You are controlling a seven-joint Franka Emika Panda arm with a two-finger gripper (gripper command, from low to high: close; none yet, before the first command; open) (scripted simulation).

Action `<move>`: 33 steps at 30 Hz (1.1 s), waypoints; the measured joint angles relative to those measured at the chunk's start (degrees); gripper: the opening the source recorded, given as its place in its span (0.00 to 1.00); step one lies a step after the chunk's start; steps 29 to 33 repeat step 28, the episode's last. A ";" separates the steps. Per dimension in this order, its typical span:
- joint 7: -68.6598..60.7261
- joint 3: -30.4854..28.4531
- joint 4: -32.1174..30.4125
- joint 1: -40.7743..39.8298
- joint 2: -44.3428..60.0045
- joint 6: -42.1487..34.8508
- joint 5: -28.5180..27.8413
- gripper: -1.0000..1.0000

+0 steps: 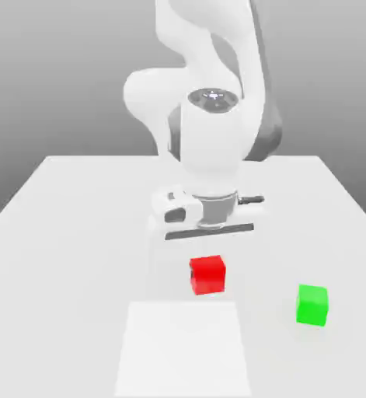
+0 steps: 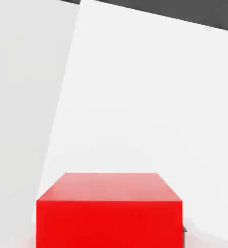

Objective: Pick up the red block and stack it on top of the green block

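Exterior view: green block [image 1: 312,304] unobstructed.

table surface: the white table [image 1: 69,233] lies flat and bare around both cubes, with wide free room on every side.
red block: the red block [image 1: 207,274] sits just below the arm's hand in the exterior view; in the hand view it sits close under the camera [image 2: 109,213].
green block: the green block [image 1: 312,304] stands alone toward the exterior view's right, well apart from the red one; its top is uncovered.
path between blocks: bare table, nothing standing in it.
overhead: the arm's white body [image 1: 209,140] looms behind and above the red block.
front patch: a brighter flat square [image 1: 184,350] on the table, no raised edge visible.
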 joint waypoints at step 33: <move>7.04 8.04 7.58 12.54 15.24 6.76 -10.10 1.00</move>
